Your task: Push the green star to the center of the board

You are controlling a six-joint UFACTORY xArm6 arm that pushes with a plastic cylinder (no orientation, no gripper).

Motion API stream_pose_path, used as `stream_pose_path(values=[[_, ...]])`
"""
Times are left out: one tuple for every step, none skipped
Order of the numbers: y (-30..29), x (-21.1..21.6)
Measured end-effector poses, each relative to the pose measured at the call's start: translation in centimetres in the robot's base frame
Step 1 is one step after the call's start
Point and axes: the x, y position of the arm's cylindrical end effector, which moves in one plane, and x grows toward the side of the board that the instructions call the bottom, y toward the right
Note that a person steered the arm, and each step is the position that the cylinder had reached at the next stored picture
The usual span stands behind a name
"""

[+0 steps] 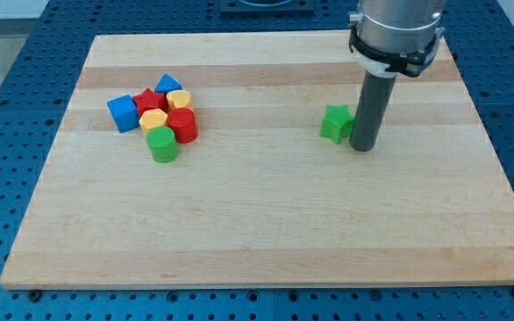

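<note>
The small green star-shaped block is seen right of the middle of the pale wooden board, with my tip pressed up against its right edge. Nothing is gripped, it's just a bare dark rod. The arm's grey housing is cut off by the top of the frame.

In the upper left, 7 blocks are bunched together: a blue cube, red star, blue triangle-ish one, 2 yellow ones whose shapes are hard to call, a red cylinder and a green cylinder. No readable writing anywhere.
</note>
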Motion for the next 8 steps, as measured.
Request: stream_pose_path(values=[[-0.2, -1.0], [-0.6, -2.5], [-1.3, -2.9], [-2.2, -2.9], [-3.3, -2.9], [-4.3, -2.9], [-5.3, -2.9], [-5.5, -2.9]])
